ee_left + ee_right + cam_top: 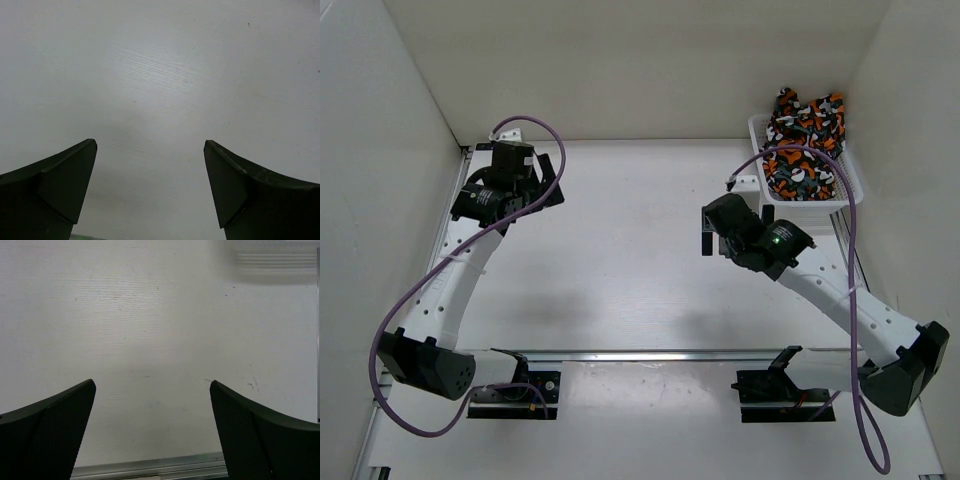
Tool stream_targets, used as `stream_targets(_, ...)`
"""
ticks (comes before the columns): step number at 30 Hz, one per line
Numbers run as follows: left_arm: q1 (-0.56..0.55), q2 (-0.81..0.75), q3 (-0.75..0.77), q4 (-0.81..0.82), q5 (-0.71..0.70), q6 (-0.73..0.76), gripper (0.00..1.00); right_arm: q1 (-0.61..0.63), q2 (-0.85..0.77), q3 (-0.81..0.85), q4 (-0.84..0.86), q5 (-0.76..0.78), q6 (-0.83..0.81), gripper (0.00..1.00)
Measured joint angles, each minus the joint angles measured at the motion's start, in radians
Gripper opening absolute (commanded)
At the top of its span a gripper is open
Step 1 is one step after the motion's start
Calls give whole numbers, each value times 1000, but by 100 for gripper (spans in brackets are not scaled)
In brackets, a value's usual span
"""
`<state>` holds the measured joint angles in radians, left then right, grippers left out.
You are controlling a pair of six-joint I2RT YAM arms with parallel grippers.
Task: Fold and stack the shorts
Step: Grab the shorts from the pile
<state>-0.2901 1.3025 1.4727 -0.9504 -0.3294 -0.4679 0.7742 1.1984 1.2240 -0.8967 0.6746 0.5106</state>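
Left pincer (150, 146) and right pincer (152, 383) gape empty; shorts (803, 140) fill basket (807, 204) beyond the right

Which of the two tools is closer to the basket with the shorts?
The right tool: it hangs just left of the white basket holding the shorts; the left tool is across the table.

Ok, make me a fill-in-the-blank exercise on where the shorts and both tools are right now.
1. The camouflage shorts lie piled in the white mesh basket at the far ____ corner of the table.
2. The left tool and right tool are both ____ and hold nothing.
3. The tool farther from the basket belongs to the ____ arm.
Missing words: right; open; left.
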Motion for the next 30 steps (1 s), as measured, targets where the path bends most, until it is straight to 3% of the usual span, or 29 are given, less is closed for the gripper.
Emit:
stream_targets(9,0,-3,6,10,127,34,100,-18,-35,-22,9,36,14,99)
stream_targets(14,0,-7,15,15,171,33,100,-180,56,66,13,-23,-46,96)
stream_targets(17,0,-18,15,16,179,33,100,-443,195,235,39,-174,-80,94)
stream_targets(20,0,-33,15,18,182,33,100,-618,321,383,56,-260,-86,98)
stream_targets(30,0,2,37,20,184,34,100,-858,922,984,51,-423,-97,99)
